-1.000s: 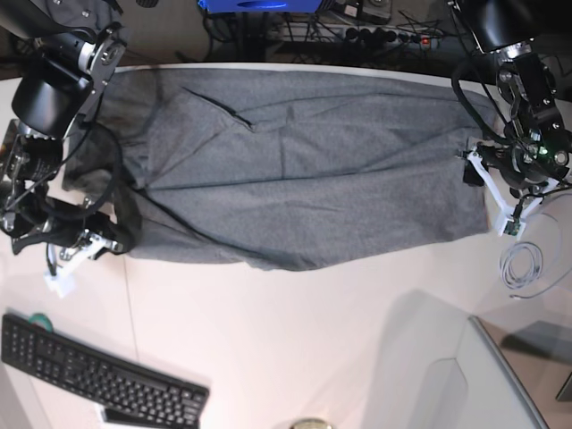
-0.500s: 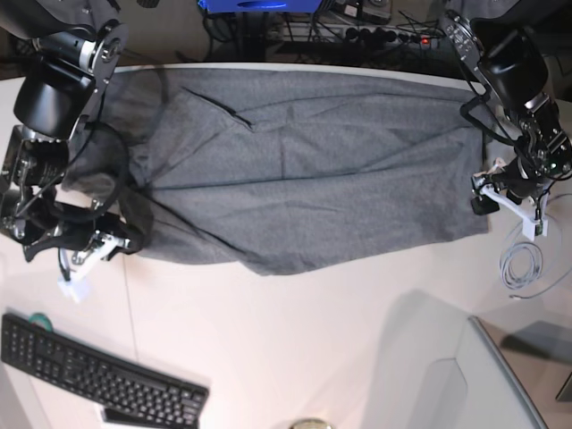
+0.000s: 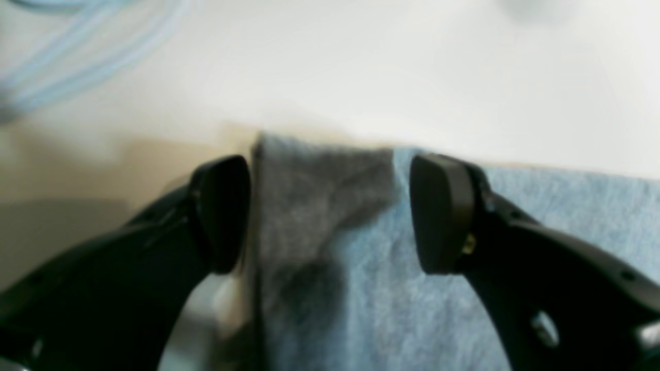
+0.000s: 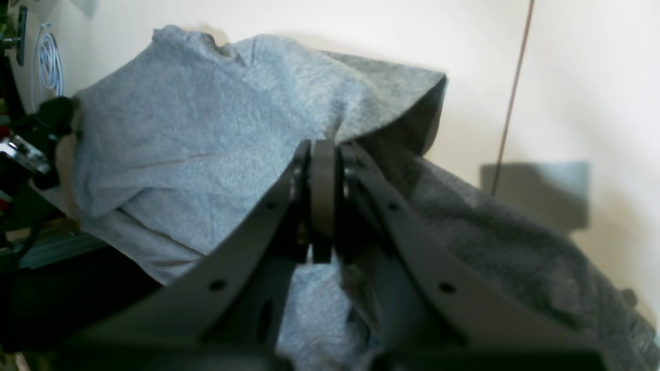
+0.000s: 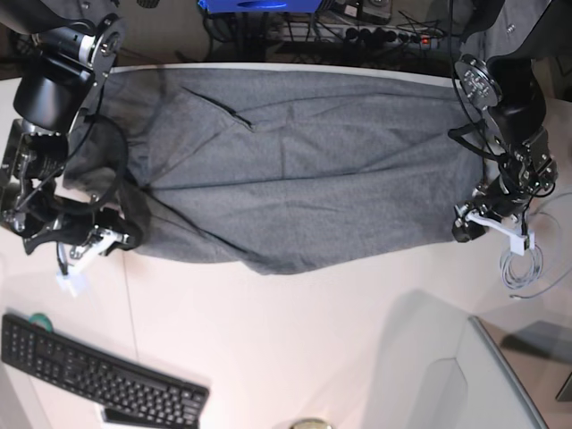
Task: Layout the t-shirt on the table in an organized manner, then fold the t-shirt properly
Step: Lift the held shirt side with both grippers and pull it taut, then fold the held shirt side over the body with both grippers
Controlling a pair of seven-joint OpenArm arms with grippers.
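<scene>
The grey t-shirt [image 5: 295, 170] lies spread wide across the far half of the white table [image 5: 295, 331], with creases and a rumpled near edge. At the shirt's near right corner sits my left gripper [image 5: 466, 229]. The left wrist view shows that gripper [image 3: 330, 206] open, the shirt's corner [image 3: 319, 196] lying between its black fingertips [image 3: 221, 211]. My right gripper [image 5: 123, 238] is at the shirt's near left edge. In the right wrist view its jaws [image 4: 322, 196] are pressed shut on a raised fold of the t-shirt [image 4: 206, 134].
A black keyboard [image 5: 98, 375] lies at the near left. A coiled white cable [image 5: 523, 268] rests just right of the left gripper. A grey box-like shape [image 5: 465, 384] fills the near right corner. Cables and a power strip [image 5: 375, 36] run behind the table's far edge.
My left gripper has moved from the shirt's right edge toward me, down to its near right corner. The right gripper shifted slightly inward, its hold on the fabric unchanged.
</scene>
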